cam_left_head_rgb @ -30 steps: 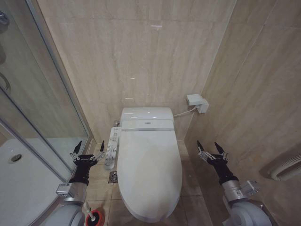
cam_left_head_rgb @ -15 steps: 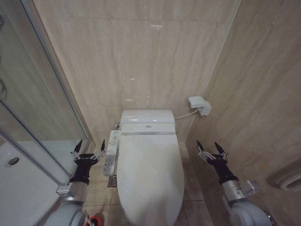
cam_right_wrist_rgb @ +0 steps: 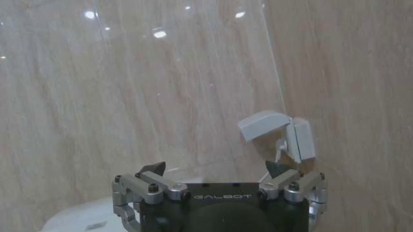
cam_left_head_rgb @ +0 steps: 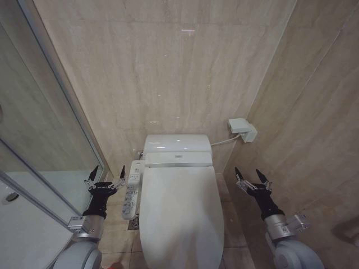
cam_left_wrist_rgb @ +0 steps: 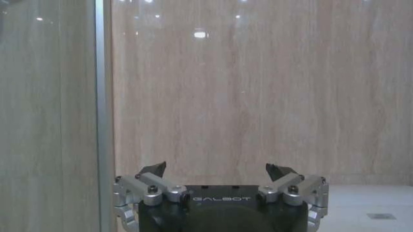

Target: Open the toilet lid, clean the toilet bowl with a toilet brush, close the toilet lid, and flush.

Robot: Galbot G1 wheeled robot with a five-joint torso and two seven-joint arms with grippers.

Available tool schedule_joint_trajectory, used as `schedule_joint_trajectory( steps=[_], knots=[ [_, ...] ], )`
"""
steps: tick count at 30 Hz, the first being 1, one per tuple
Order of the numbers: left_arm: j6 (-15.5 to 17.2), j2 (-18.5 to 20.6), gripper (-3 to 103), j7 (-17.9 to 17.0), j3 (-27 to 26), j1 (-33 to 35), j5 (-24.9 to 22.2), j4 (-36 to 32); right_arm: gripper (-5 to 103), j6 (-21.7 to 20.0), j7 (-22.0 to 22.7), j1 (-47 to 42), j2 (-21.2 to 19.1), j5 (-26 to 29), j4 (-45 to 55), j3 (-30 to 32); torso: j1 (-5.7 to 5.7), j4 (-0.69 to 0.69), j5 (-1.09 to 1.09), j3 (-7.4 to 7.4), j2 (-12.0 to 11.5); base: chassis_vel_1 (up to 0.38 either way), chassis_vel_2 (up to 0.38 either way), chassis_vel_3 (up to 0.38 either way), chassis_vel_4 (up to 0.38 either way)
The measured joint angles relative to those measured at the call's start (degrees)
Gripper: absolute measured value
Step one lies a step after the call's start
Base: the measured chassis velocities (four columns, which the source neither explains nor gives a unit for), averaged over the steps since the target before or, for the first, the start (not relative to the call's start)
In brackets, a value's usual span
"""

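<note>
The head camera had tilted up and shifted since a second before: the red brush holder seen then at the lower edge had dropped out of frame, the wall box [cam_left_head_rgb: 243, 129] sat slightly lower and further right, and both arms kept the same raised pose. The toilet lid [cam_left_head_rgb: 180, 216] lay shut over the toilet bowl [cam_left_head_rgb: 141, 246], its front end cut off by the bottom edge, with the button panel [cam_left_head_rgb: 130, 188] along the left side. The left gripper [cam_left_head_rgb: 106, 171] hovered above the tiled strip between the panel and the glass shower screen [cam_left_head_rgb: 39, 120], fingers spread and empty. The right gripper [cam_left_head_rgb: 251, 174], also spread and empty, hung in the narrow gap between the lid and the right wall [cam_left_head_rgb: 314, 140]. The bowl's interior stayed hidden beneath the lid.
</note>
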Motion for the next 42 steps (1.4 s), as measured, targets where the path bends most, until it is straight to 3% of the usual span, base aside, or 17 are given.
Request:
schedule_joint_trajectory(
  steps=[25, 34, 41, 42],
  knots=[
    [0.1, 2.1, 100, -0.3, -1.0, -2.6, -1.7, 4.1, 100, 0.0, 0.0, 0.0, 0.0, 0.0, 0.0, 0.0, -0.01, -0.01, 0.00, 0.00, 0.0, -0.025, 0.025, 0.021, -0.021],
    [-4.6, 4.7, 100, -1.4, -2.3, -6.9, -3.5, 16.4, 100, 0.0, 0.0, 0.0, 0.0, 0.0, 0.0, 0.0, 0.01, 0.00, -0.01, 0.00, 0.0, 0.000, 0.000, 0.000, 0.000],
    [-8.4, 8.4, 100, 1.1, 0.0, -13.1, -5.6, 26.6, 100, 0.0, 0.0, 0.0, 0.0, 0.0, 0.0, 0.0, 0.01, -0.01, -0.01, 0.01, 0.0, 0.000, 0.000, 0.000, 0.000],
    [-9.0, 9.1, 93, 1.6, 0.5, -14.4, -5.7, 28.3, 100, 0.0, 0.0, 0.0, 0.0, 0.0, 0.0, 0.0, 0.01, -0.01, -0.01, 0.00, 0.0, 0.000, 0.000, 0.000, 0.000]
  ],
)
